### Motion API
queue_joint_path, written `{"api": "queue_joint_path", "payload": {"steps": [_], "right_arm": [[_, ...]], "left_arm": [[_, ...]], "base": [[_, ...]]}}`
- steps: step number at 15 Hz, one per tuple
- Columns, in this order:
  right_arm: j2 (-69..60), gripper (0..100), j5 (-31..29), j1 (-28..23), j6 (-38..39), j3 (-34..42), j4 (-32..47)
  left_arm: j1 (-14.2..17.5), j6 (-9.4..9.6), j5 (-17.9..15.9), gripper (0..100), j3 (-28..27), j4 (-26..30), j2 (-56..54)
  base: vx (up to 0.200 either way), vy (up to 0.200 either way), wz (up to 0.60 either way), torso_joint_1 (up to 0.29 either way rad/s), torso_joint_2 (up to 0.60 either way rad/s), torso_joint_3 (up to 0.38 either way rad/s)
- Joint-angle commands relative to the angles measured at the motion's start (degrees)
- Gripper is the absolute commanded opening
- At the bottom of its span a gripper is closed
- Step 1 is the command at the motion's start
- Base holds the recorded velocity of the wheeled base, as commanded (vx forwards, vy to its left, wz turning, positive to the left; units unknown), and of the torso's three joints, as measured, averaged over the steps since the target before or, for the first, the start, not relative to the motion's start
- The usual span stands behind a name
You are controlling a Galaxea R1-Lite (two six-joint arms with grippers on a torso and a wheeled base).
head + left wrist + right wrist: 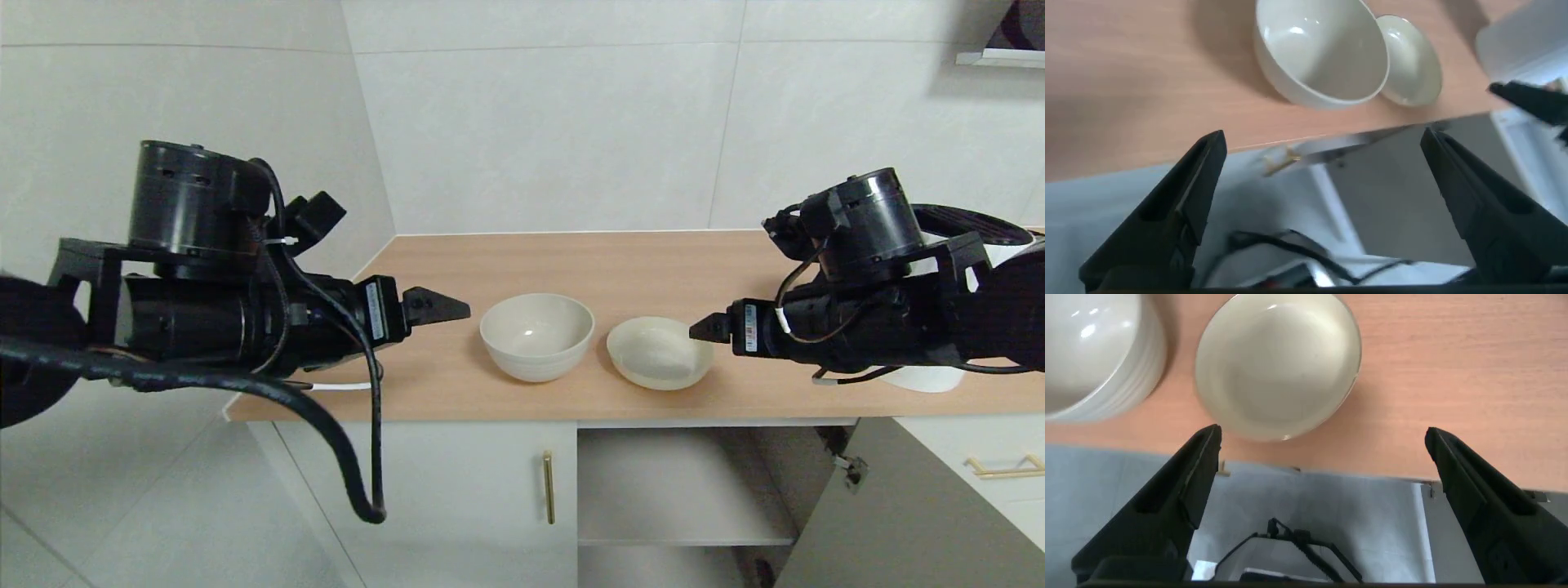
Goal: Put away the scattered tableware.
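Observation:
A deep cream bowl point(536, 335) point(1323, 51) point(1094, 355) stands on the wooden countertop point(620, 261). Close to its right sits a shallower pale bowl point(660, 352) point(1410, 59) point(1278, 363). My left gripper point(441, 308) point(1327, 200) hovers left of the deep bowl, fingers wide apart and holding nothing. My right gripper point(709, 327) point(1323, 498) hangs at the shallow bowl's right rim, also open and holding nothing. Its fingertip point(1527, 98) appears far off in the left wrist view.
Below the counter, a cabinet point(678, 482) stands with its door point(890, 506) swung open to the right, showing a shelf point(686, 539). A closed door with a gold handle point(549, 487) is to its left. A white object point(922, 377) sits behind my right arm. A tiled wall backs the counter.

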Motion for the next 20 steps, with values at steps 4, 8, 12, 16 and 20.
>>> {"api": "queue_joint_path", "payload": {"steps": [4,8,12,16,20], "right_arm": [[3.33,100,-0.5,-0.03,1.48,-0.93,-1.45],[3.06,100,-0.5,-0.03,1.48,-0.85,-1.45],[2.89,100,-0.5,0.06,1.48,-0.67,-1.45],[2.89,100,-0.5,0.06,1.48,-0.58,-1.45],[2.8,100,-0.5,0.06,1.48,-0.58,-1.45]], "left_arm": [[-2.53,-11.55,0.67,100,-8.21,2.44,11.31],[-2.53,-17.17,5.42,100,-13.48,2.44,18.69],[-2.18,-17.26,10.34,100,-15.59,2.44,23.0],[-2.18,-17.17,10.34,100,-15.68,2.44,23.27],[-2.18,-17.17,10.34,0,-15.68,2.44,23.09]], "base": [[0.0,0.0,0.0,0.0,0.0,0.0],[0.0,0.0,0.0,0.0,0.0,0.0],[0.0,0.0,0.0,0.0,0.0,0.0],[0.0,0.0,0.0,0.0,0.0,0.0],[0.0,0.0,0.0,0.0,0.0,0.0]]}}
